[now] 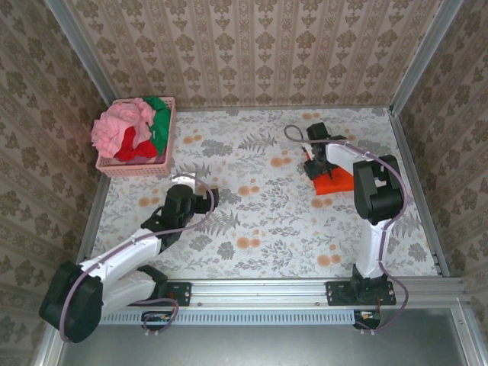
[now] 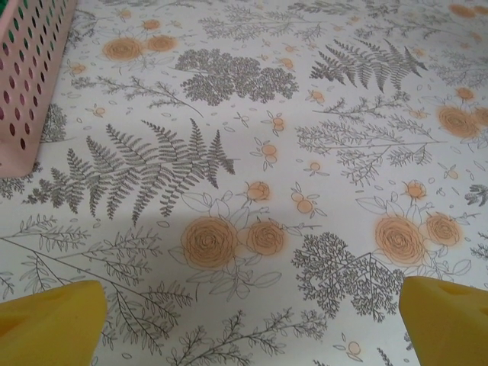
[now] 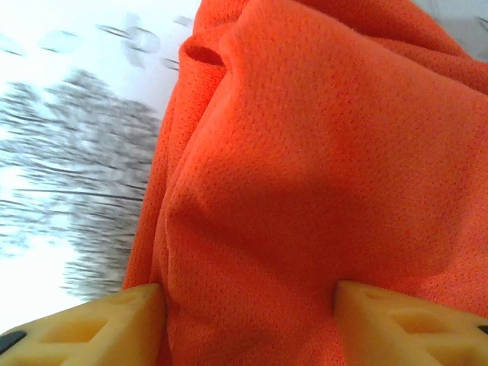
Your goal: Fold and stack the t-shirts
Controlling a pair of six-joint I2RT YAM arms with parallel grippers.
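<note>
Three t-shirts [image 1: 126,133], pink, red and green, are heaped in the pink basket [image 1: 136,169]. Just below and right of the basket, the left gripper [image 1: 210,198] [image 2: 248,320] hovers over the flowered table [image 1: 259,221], fingers spread wide. Well right of the basket lies the orange t-shirt [image 1: 332,184] [image 3: 320,168]. The right gripper [image 1: 315,162] [image 3: 248,297] straddles a bunched fold that touches both fingers; whether they pinch it, I cannot tell.

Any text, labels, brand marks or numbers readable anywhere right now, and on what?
None can be read.
The orange t-shirt is plain mesh cloth, with no print or tag in sight.
The pink basket and the shirts in it show no lettering.
The tablecloth has only flowers and ferns.
</note>
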